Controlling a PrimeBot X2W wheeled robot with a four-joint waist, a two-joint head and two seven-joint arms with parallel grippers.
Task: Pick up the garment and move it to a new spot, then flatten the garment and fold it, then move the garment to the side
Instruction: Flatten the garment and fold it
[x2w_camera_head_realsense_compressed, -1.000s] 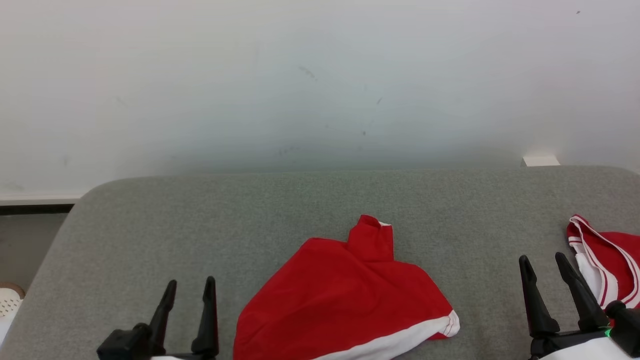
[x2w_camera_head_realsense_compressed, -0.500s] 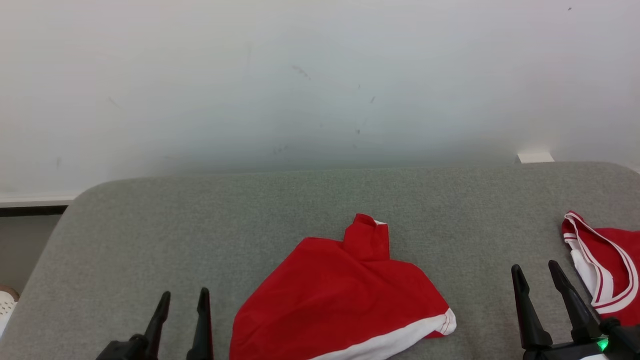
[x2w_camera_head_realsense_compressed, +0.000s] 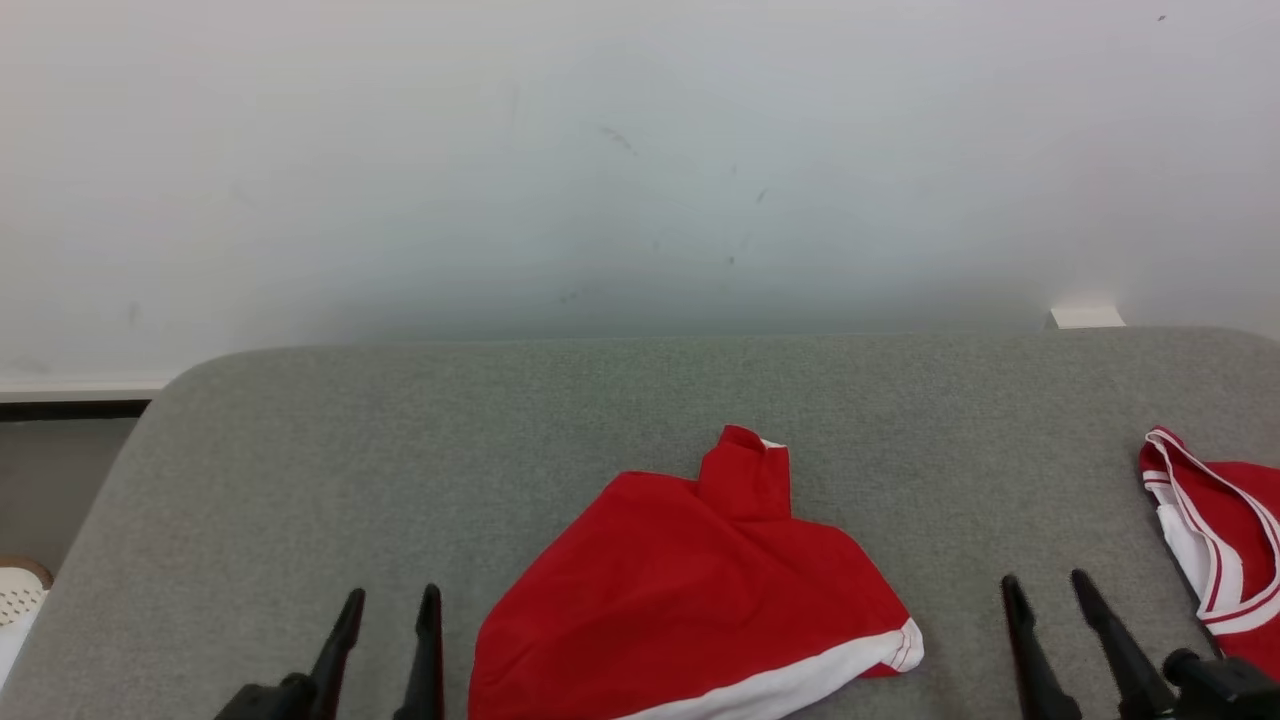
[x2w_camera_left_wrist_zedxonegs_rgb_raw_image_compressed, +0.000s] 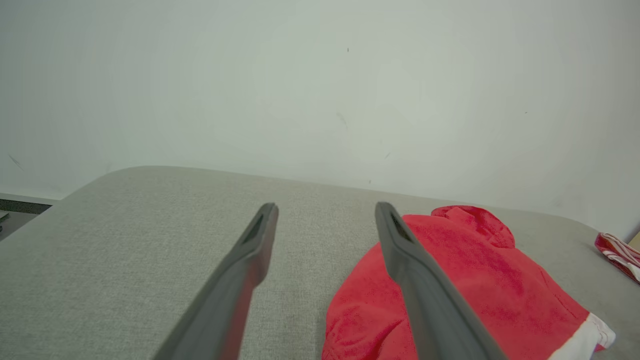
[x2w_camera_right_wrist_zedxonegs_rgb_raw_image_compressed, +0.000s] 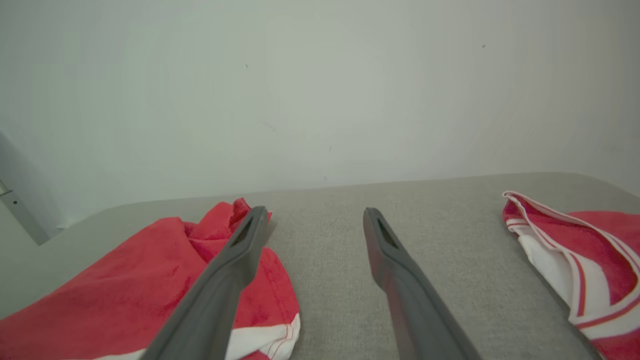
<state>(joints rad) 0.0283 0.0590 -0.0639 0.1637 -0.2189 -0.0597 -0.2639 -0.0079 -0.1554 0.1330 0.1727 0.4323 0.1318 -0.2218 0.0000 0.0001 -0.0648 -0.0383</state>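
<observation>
A red garment (x2w_camera_head_realsense_compressed: 690, 600) with a white hem band lies crumpled on the grey padded surface (x2w_camera_head_realsense_compressed: 400, 440), front centre, one corner folded up at its far side. My left gripper (x2w_camera_head_realsense_compressed: 392, 604) stands open just left of it, nothing between its fingers. My right gripper (x2w_camera_head_realsense_compressed: 1045, 588) stands open to the garment's right, also holding nothing. The left wrist view has the garment (x2w_camera_left_wrist_zedxonegs_rgb_raw_image_compressed: 475, 280) behind that gripper's right finger (x2w_camera_left_wrist_zedxonegs_rgb_raw_image_compressed: 415, 270). In the right wrist view the garment (x2w_camera_right_wrist_zedxonegs_rgb_raw_image_compressed: 150, 285) lies at the lower left, behind the left finger (x2w_camera_right_wrist_zedxonegs_rgb_raw_image_compressed: 225, 280).
A second red cloth with white stripes (x2w_camera_head_realsense_compressed: 1220, 530) lies at the surface's right edge, close to my right gripper; the right wrist view has it (x2w_camera_right_wrist_zedxonegs_rgb_raw_image_compressed: 585, 260) too. A pale wall (x2w_camera_head_realsense_compressed: 640, 160) rises behind. The surface's rounded left corner drops toward the floor, where a white object (x2w_camera_head_realsense_compressed: 18, 595) sits.
Both grippers have sunk lower in the head view, the right one also a little leftward. The garment lies as before; the camera has wobbled slightly.
</observation>
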